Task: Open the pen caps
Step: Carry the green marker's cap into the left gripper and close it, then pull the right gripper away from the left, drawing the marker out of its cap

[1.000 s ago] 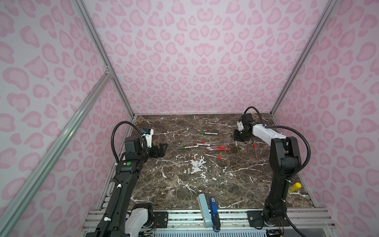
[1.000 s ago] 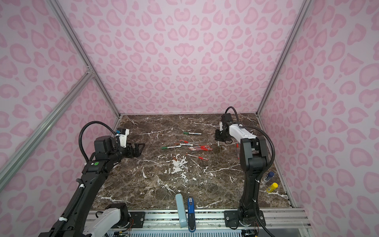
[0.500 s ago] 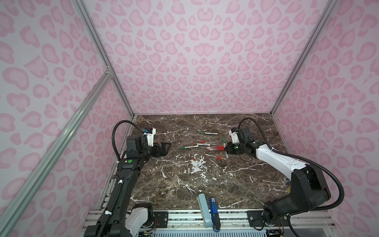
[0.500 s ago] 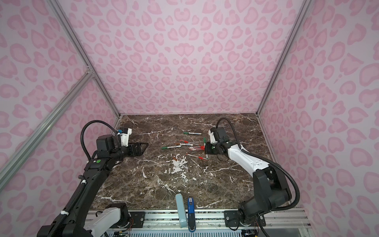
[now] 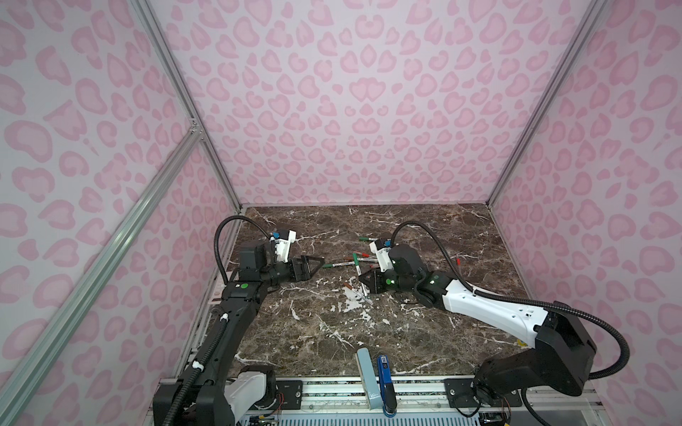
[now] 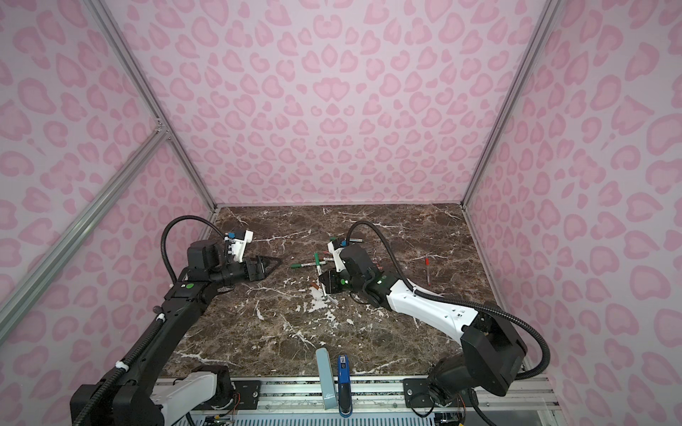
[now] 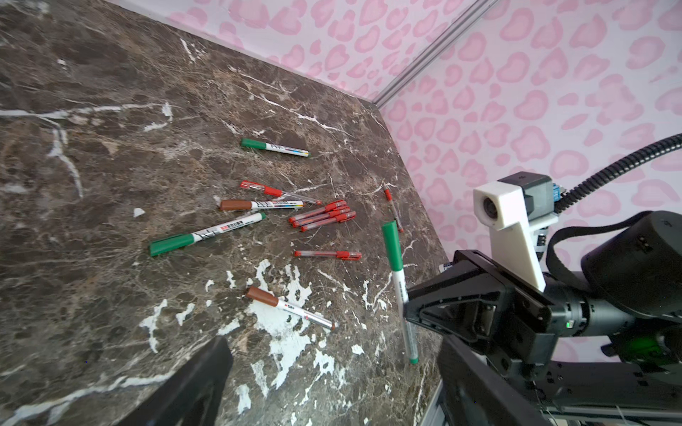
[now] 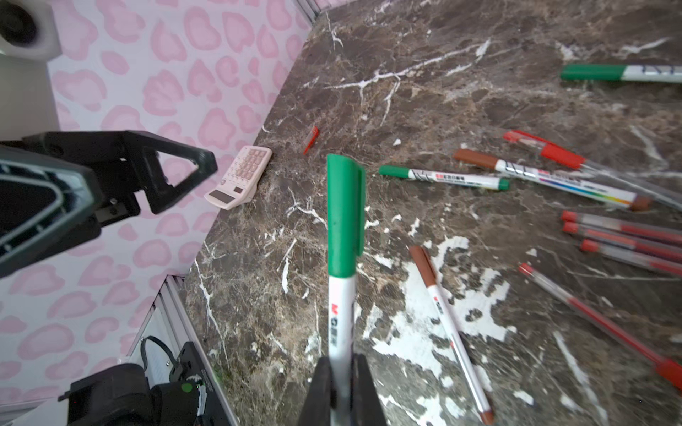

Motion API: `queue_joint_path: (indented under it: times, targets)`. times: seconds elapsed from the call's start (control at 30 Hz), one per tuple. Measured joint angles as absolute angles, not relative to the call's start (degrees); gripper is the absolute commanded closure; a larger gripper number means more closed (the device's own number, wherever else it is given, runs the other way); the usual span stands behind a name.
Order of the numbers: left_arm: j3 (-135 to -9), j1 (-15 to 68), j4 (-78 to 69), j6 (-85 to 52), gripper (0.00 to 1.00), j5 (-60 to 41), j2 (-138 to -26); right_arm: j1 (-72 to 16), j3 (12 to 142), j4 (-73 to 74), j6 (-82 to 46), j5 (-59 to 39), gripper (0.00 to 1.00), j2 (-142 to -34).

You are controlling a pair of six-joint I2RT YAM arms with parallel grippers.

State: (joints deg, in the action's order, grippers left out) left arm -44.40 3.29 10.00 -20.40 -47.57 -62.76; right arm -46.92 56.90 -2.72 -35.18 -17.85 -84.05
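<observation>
My right gripper (image 8: 341,387) is shut on the white barrel of a green-capped marker (image 8: 343,306) and holds it upright above the table's middle (image 5: 361,274). Its green cap (image 7: 392,245) is on and points upward. My left gripper (image 5: 313,266) hangs open and empty a short way to the left of it, its jaws wide apart (image 7: 332,398). On the marble lie more capped pens: a green-capped marker (image 7: 206,236), two brown-capped markers (image 7: 291,308) (image 7: 258,204), a far green one (image 7: 275,146) and several slim red pens (image 7: 324,215). A loose red cap (image 8: 311,140) lies near the left wall.
A pink calculator (image 8: 240,179) lies against the left wall. A pale blue bar (image 5: 365,372) and a blue stapler-like object (image 5: 383,372) sit at the front edge. One red pen (image 6: 427,269) lies apart at the right. Patterned walls close in three sides.
My right gripper has swung from the back right to the table's middle and lower, with the green-capped marker in it. My left gripper has edged right toward it.
</observation>
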Motion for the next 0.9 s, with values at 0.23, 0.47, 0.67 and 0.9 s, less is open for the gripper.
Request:
queue_joint_path:
  times: [0.23,0.47,0.67,0.9]
  targets:
    - [-44.7,7.0,8.8,-22.3,0.22,-48.0,-65.3,-52.1,62.1,-0.9,-35.6,-16.6,0.95,-88.6]
    - [-45.1,8.2,7.9,-22.9,0.35,-47.0,-67.0,-54.7,65.3,-0.7,-35.8,-16.3,0.94,-91.7]
    - [-46.0,8.7,7.6,-23.2,0.62,-46.3,-68.2,-55.5,67.0,-0.7,-35.8,-16.5,0.95,-93.9]
    - [-46.0,9.1,7.6,-23.3,0.97,-46.9,-68.0,-56.0,68.0,-1.3,-35.1,-16.7,0.95,-95.1]
